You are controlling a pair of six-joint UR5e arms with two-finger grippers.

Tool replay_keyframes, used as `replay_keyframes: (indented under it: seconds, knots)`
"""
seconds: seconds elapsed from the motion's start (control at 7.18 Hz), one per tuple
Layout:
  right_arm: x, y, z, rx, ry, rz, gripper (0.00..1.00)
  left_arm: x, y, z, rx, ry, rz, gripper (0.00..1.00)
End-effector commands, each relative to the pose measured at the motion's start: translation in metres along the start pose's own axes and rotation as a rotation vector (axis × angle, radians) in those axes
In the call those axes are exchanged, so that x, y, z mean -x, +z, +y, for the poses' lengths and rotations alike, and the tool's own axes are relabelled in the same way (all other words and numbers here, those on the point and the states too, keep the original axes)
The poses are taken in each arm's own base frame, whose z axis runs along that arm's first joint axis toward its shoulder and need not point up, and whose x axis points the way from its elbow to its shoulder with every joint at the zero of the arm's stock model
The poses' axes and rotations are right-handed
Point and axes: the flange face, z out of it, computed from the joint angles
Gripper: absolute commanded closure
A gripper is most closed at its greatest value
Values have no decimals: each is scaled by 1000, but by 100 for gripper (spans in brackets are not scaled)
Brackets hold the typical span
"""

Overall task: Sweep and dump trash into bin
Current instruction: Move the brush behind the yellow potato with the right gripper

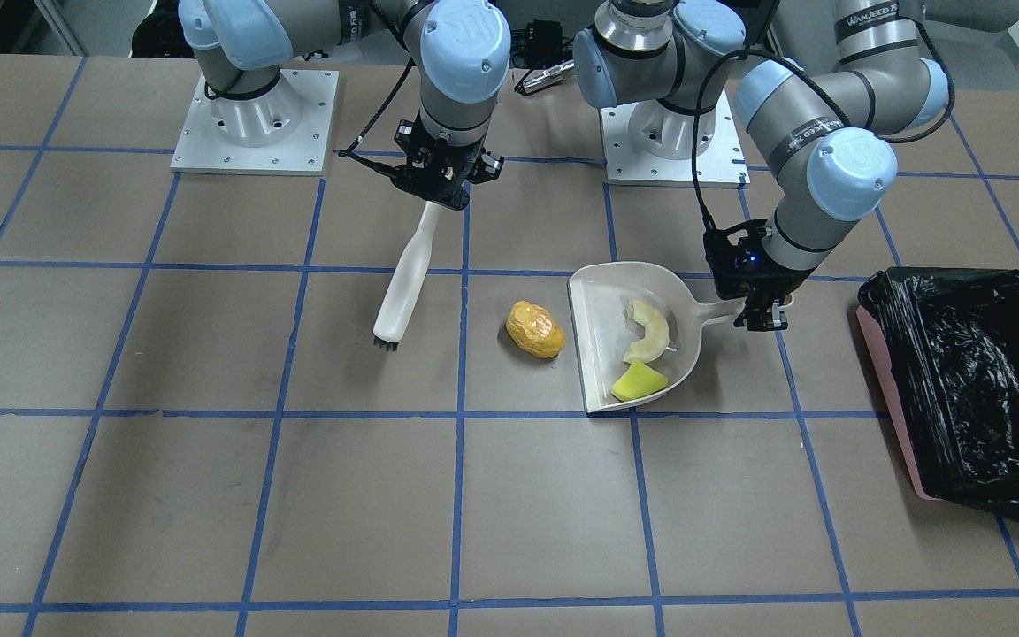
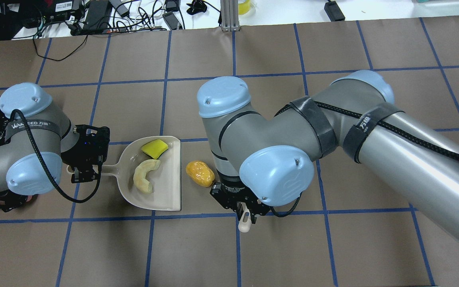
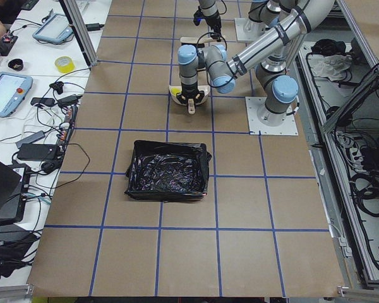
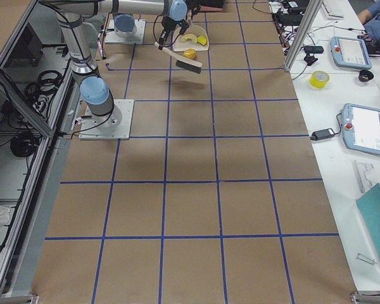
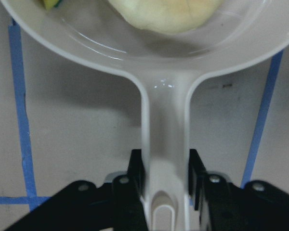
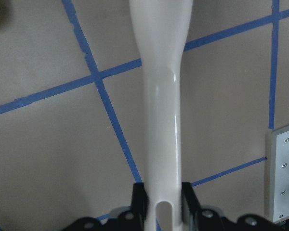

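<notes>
The desk is brown, gridded with blue tape; the orange-brown lump lies on it, just beside the open edge of the dustpan; the black-lined pink bin sits well apart, towards the left arm's end; two metal base plates sit at the robot's edge.

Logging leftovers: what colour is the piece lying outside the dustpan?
Glossy orange-brown lump, clearest in the exterior front-facing view.

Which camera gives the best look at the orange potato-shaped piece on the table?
Exterior front-facing: the orange lump lies unobstructed on the table, just outside the dustpan. Overhead shows it too, beside the right arm. Exterior right shows it tiny; the right wrist camera catches only a sliver.
</notes>
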Motion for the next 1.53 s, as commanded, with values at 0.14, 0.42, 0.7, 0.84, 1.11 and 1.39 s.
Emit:
replay_keyframes:
  seconds: [0.14,0.42,0.7,0.84,1.11,1.39]
  knots:
    - [4,10,14,4,18,11,100,0,1,0,-1,-4,3,100]
    - [9,16,22,5,46,0,100,0,2,0,-1,-7,4,100]
    - [19,28,29,-17,85,-15,100,0,2,0,-1,-7,6,100]
    - [29,32,37,-4,106,-40,100,0,3,0,-2,-6,8,100]
    - [59,46,46,-30,116,-87,100,0,4,0,-2,-8,10,100]
    - [84,58,38,-68,44,-128,100,0,4,0,-4,-11,10,100]
